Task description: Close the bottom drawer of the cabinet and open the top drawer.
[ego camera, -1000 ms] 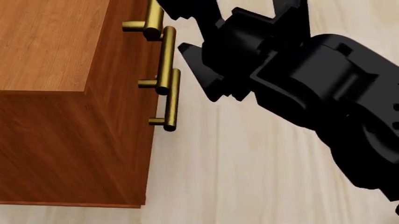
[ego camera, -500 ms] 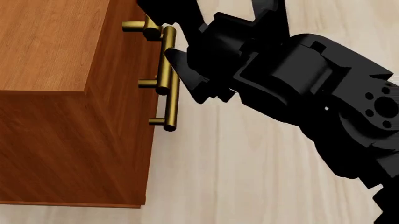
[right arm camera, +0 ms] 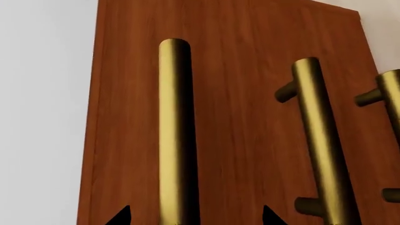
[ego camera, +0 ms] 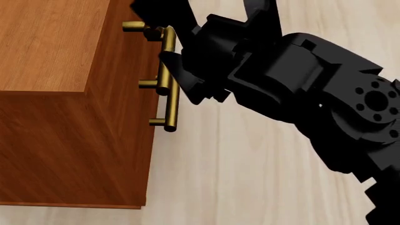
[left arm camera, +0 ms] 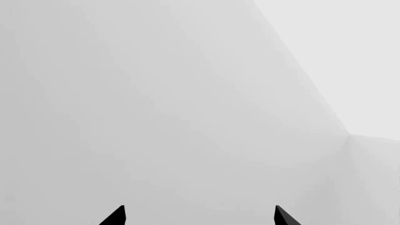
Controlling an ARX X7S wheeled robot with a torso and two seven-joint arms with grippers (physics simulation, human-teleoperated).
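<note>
The cabinet (ego camera: 44, 42) stands at the left of the head view, seen from above. Its three brass handles stick out from the front. All three drawer fronts look flush. My right arm (ego camera: 300, 79) reaches to the handles, and its fingertips pass out of the head view's top edge. In the right wrist view my right gripper (right arm camera: 195, 216) is open, with its fingertips on either side of the top drawer's handle (right arm camera: 174, 131). The middle handle (right arm camera: 315, 140) and the bottom drawer's handle (right arm camera: 390, 103) lie beside it. My left gripper (left arm camera: 198, 215) is open and empty, facing a blank white wall.
Pale wood floor (ego camera: 237, 178) lies in front of the cabinet. A white wall (right arm camera: 44, 117) shows beyond the cabinet's top edge. The right arm's dark body covers part of the middle handle (ego camera: 167, 51) in the head view.
My right arm has moved left, closer to the cabinet front, and now overlaps the upper handles in the head view. The drawers have not moved.
</note>
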